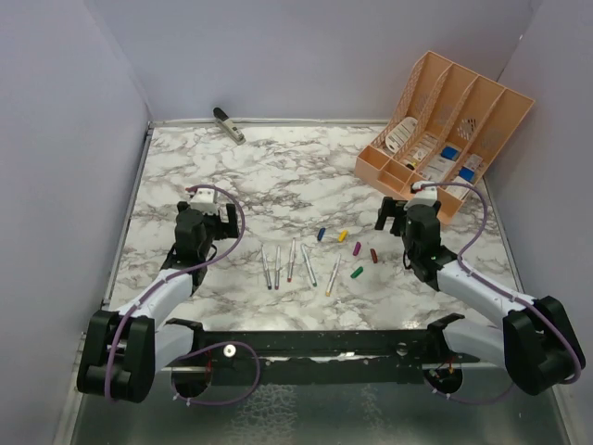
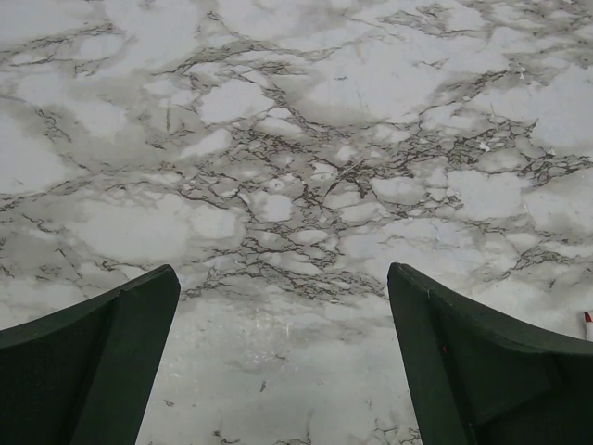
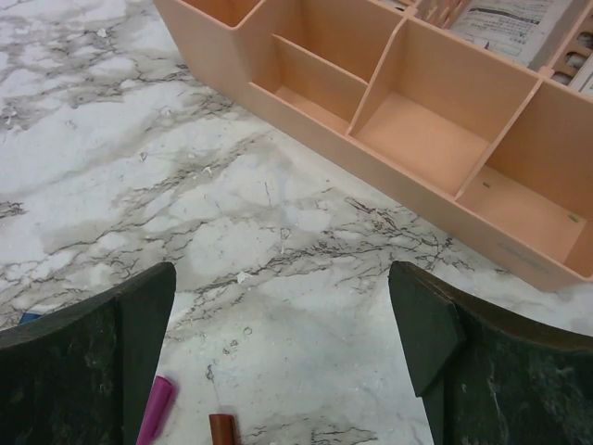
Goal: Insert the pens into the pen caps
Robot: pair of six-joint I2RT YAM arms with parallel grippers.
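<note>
Top external view alone shows the layout: five pens (image 1: 292, 260) lie side by side on the marble desk (image 1: 278, 176) between the arms, with the caps (image 1: 357, 248) scattered just right of them and an orange organizer (image 1: 445, 120) far right. Left wrist view shows only marble between the left fingers (image 2: 83, 362), spread wide. Right wrist view shows the right fingers (image 3: 83, 371), equally wide and holding nothing, with a purple cap (image 3: 156, 408) and a red cap (image 3: 222, 430) between them.
</note>
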